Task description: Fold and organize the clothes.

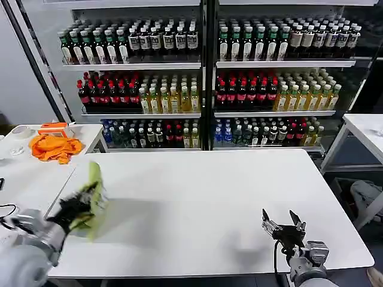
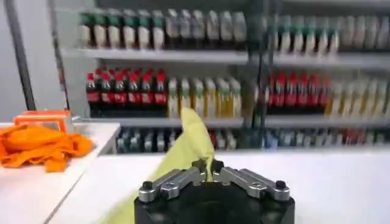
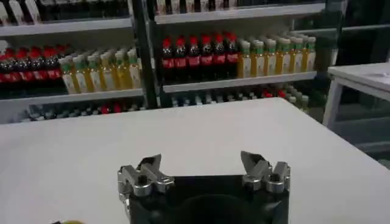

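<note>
The left gripper [image 1: 84, 206] pinches a lime-green T-shirt [image 1: 96, 197] at the lower left of the head view, over the left edge of the white bench [image 1: 203, 203]. The shirt stands bunched and upright above the fingers, and its lower part trails down toward the bench surface. In the left wrist view the fingers [image 2: 183, 176] of the left gripper [image 2: 207, 170] are pressed together on the fabric, and the T-shirt [image 2: 189, 146] rises as a yellow-green fold in front of the drink shelves [image 2: 183, 79].

At the lower right of the head view the right gripper [image 1: 281, 222] hangs above the bench near its front edge, well apart from the shirt. Its fingers are spread and hold nothing. The right wrist view shows the right gripper [image 3: 204, 170] with its fingers [image 3: 149, 170] wide apart over bare bench [image 3: 183, 134].

An orange cloth [image 1: 55, 147] lies crumpled on a second white bench [image 1: 30, 173] at the left of the head view, near an orange box [image 1: 52, 128]. Shelves of bottled drinks [image 1: 203, 78] stand across the upper part of the frame
</note>
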You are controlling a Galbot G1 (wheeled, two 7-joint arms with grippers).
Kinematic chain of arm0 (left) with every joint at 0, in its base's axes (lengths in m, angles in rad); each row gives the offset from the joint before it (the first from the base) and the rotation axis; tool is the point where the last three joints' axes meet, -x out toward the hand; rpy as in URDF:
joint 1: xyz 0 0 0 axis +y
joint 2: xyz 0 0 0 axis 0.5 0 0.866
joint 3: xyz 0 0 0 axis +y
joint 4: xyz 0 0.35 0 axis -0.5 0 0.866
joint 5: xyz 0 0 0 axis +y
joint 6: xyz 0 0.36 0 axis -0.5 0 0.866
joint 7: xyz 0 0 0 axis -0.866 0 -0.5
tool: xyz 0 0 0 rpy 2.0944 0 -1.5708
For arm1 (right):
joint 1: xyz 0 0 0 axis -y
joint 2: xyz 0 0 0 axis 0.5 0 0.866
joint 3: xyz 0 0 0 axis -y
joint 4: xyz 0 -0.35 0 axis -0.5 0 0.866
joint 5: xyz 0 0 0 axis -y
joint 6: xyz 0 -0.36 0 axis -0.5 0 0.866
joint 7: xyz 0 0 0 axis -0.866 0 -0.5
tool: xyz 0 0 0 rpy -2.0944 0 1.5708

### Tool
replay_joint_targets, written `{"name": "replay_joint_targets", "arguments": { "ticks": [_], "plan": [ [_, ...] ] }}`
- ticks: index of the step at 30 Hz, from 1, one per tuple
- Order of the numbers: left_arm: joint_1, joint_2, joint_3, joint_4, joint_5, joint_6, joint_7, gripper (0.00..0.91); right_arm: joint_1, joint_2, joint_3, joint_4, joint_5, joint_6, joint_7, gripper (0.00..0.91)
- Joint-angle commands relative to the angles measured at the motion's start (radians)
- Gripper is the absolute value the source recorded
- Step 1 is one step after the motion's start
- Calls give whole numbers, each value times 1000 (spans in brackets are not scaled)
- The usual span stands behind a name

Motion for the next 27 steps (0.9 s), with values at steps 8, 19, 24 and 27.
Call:
{"name": "replay_joint_targets", "arguments": {
  "ticks": [8,19,24,27],
  "plan": [
    [-113,-60,453,-55,440,18,25,20,-27,-5,21,31,6,6,-4,907],
    [-237,-160,612,44,300,76,-42,20,0,-12,4,22,8,4,-5,907],
    [-296,-237,687,96,223,-48,-49,907,39,-16,-27,-5,7,-1,-5,907],
    [-300,-271,719,105,209,-115,-122,907,72,-15,-58,-27,9,-2,-3,907]
  ]
}}
